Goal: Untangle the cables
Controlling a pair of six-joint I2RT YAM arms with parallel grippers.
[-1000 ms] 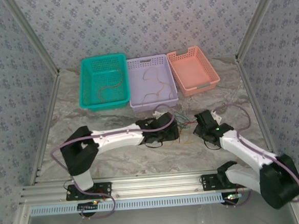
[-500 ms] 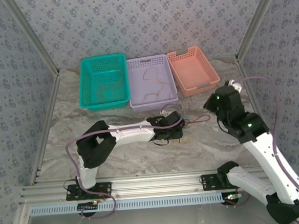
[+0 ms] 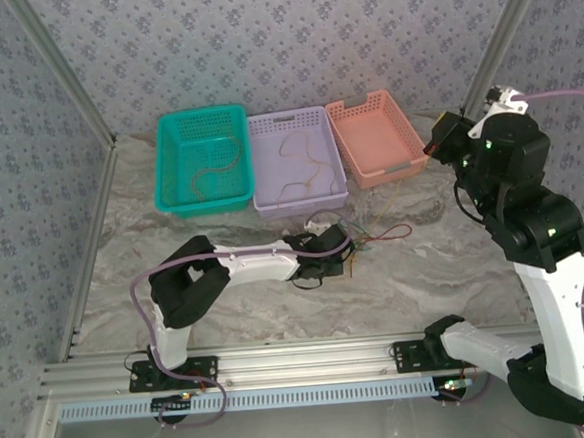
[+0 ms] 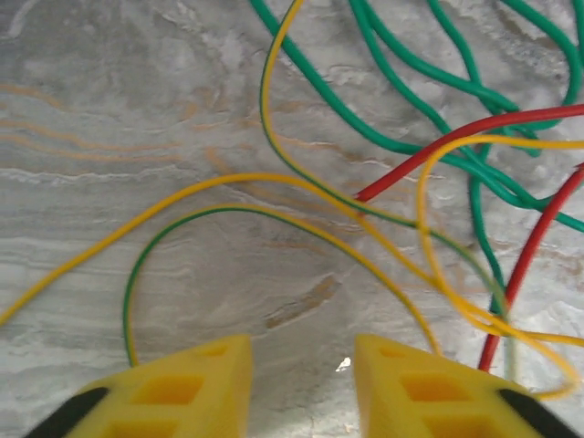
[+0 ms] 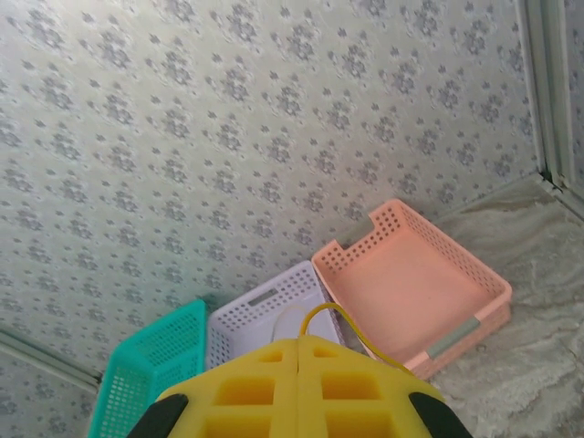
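Right pincer (image 5: 299, 345) on half-hidden yellow cable (image 5: 347, 327)

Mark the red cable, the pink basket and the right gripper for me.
red cable (image 4: 529, 117), left wrist view, on its upper strand.
pink basket (image 5: 411, 283), right wrist view, on its bare floor.
right gripper (image 5: 299, 351), right wrist view, at the seam between its shut fingers, pinching a yellow cable (image 5: 365, 336).

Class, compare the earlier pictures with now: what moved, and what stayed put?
The right pincer, shut on a yellow cable, lifted from the tangle up toward the far right, drawing that cable out. The left pincer stayed low at the tangle, jaws apart. The teal basket, purple basket and pink basket did not move.
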